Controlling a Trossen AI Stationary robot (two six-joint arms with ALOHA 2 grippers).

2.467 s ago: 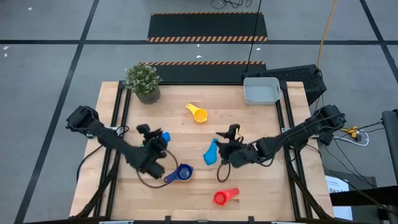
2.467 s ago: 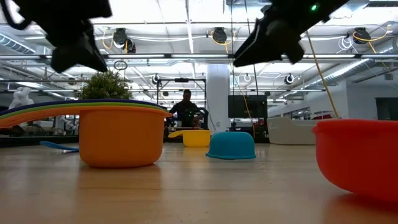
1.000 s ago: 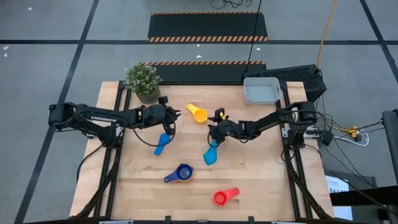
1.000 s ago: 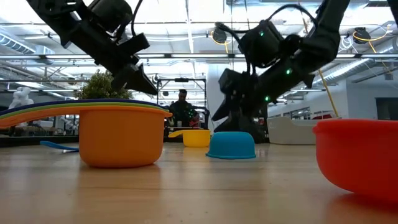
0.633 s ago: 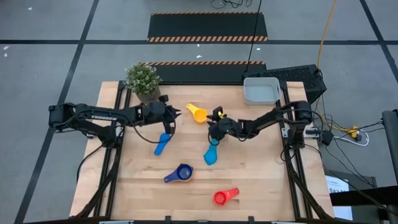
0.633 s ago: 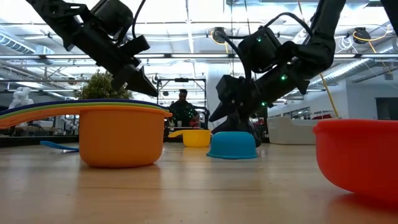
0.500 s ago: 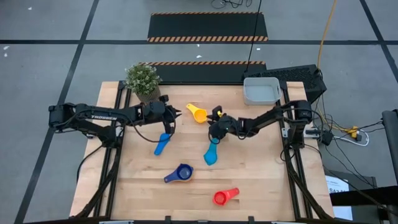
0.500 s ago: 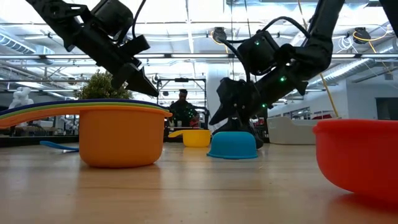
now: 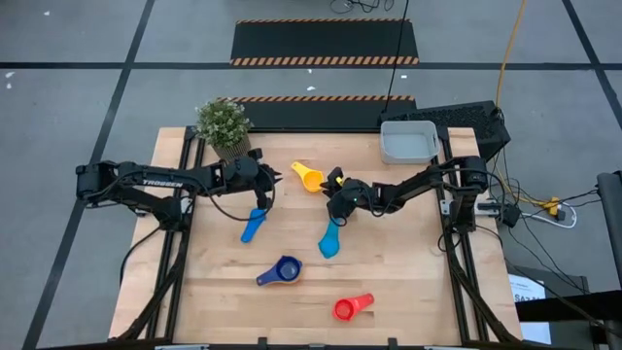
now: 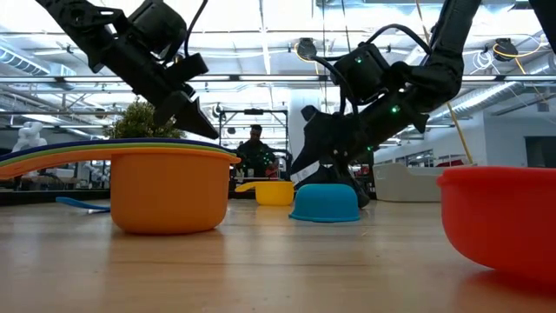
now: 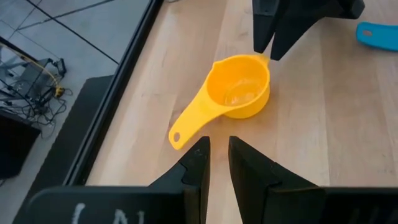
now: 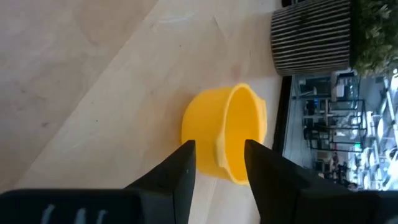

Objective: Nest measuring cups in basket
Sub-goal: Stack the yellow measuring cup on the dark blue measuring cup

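Note:
The yellow cup (image 9: 309,178) stands upright on the table's far middle, its handle (image 11: 186,127) pointing at my left gripper (image 9: 275,177), which is narrowly open just short of the handle's end. My right gripper (image 9: 329,181) is open at the cup's opposite side (image 12: 224,146). One light-blue cup (image 9: 253,224) lies near the left gripper. Another (image 9: 328,241) sits mouth-down on the table. A nested stack topped by the dark blue cup (image 9: 281,270) has the orange cup (image 10: 165,191) at its bottom. The red cup (image 9: 352,307) sits near the near edge. The grey basket (image 9: 408,143) is at the far right. My right gripper's fingertips (image 11: 264,46) stand at the yellow cup's rim (image 11: 258,60) on the side away from its handle, coming level from the table's right. I cannot tell whether they touch it. The cup rests on the table.
A potted plant (image 9: 224,126) stands at the far left corner, close behind my left gripper. Bare wood lies between the yellow cup and the basket. A person (image 10: 254,149) is in the room beyond the table.
My right gripper has crept toward the far edge and a little left, closing on the yellow cup's side. The cups have stayed where they were.

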